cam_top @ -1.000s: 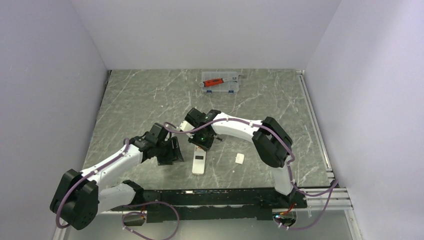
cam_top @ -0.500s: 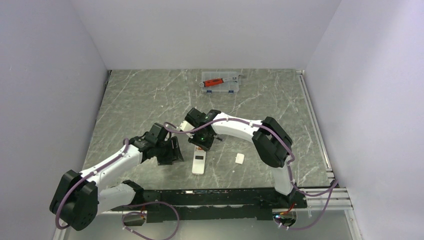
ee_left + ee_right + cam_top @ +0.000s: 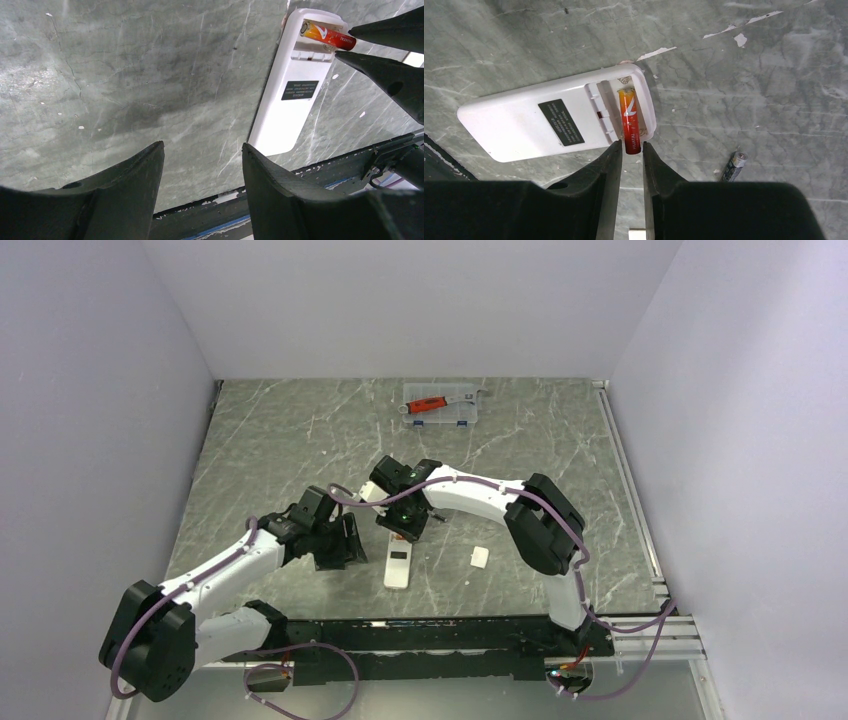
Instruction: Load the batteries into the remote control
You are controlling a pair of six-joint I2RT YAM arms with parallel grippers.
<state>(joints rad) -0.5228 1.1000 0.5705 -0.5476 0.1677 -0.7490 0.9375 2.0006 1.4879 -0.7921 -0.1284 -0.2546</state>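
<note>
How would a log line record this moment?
battery: lying in remote control bay | right hand: fingers flank its end | left hand: open, empty | second battery: on table

Bright, even overhead light — soft shadows, faint glare, sharp focus.

Between the fingers of the right tool, hardly any slack: gap taken up by the dark end of a battery lying in the remote control straight ahead. To the right, open desk but for a second battery close by. Between the wide-set fingers of the left tool, nothing; ahead and left, bare desk; ahead right, remote control and right tool in the way.
</note>
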